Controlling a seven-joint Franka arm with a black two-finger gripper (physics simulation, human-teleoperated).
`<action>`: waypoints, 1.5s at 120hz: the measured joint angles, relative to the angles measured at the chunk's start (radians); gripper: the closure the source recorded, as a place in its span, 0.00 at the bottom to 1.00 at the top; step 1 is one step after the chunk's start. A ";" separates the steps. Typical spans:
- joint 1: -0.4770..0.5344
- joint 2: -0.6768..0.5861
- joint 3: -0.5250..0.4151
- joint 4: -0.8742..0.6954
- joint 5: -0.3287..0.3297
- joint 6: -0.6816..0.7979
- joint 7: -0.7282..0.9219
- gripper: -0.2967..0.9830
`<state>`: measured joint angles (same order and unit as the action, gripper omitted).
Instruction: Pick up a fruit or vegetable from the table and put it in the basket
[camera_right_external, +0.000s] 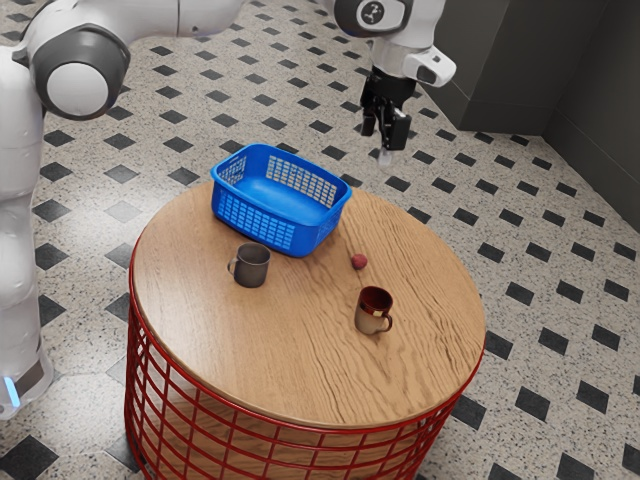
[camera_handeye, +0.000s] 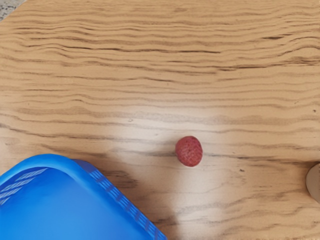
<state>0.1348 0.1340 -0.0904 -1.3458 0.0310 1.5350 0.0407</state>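
I note a pale, speckled floor (camera_right_external: 520, 220) set with dark diamond insets, running out under and around the furniture. Dark grey walls (camera_right_external: 520, 60) meet at a corner toward the exterior view's upper right. Surface (camera_right_external: 200, 340): round, light brown wood, wavy dark grain; red wire-grid base (camera_right_external: 250, 434) beneath. Lighting: soft bright patches on the floor at the exterior view's left; in the wrist view, I log a whitish sheen across the wood.
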 joint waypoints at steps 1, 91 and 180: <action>0.000 0.000 0.000 0.000 0.000 0.000 0.001 0.23; -0.011 0.074 -0.056 0.102 -0.016 -0.009 0.423 0.23; 0.001 0.188 -0.055 -0.182 0.034 0.268 0.750 0.23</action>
<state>0.1360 0.3218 -0.1458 -1.5280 0.0649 1.8032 0.7905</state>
